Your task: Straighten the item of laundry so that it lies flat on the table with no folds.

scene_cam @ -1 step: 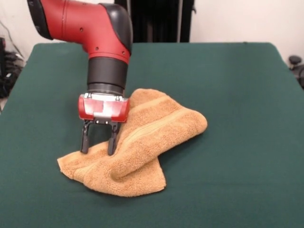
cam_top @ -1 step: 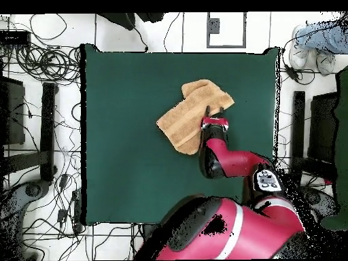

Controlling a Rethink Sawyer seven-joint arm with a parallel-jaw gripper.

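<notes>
Green table (scene_cam @ -1 step: 228, 71), folded towel (scene_cam @ -1 step: 152, 137)

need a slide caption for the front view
Sawyer's open gripper set down on a folded, rumpled tan towel lying on the green table.

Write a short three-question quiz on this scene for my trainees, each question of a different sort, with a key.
1. True or false: the tan-orange terry-cloth towel lies fully flat on the dark green felt-covered table.
2. Multiple choice: the red and black robot arm's hand is
A. drawn back off the table
B. down at the towel, fingers apart
C. holding the towel high in the air
3. Fill in: in the front view, the towel is ___ over on itself.

Key
1. False: it is doubled over, with one part lying on another.
2. B
3. folded
</notes>
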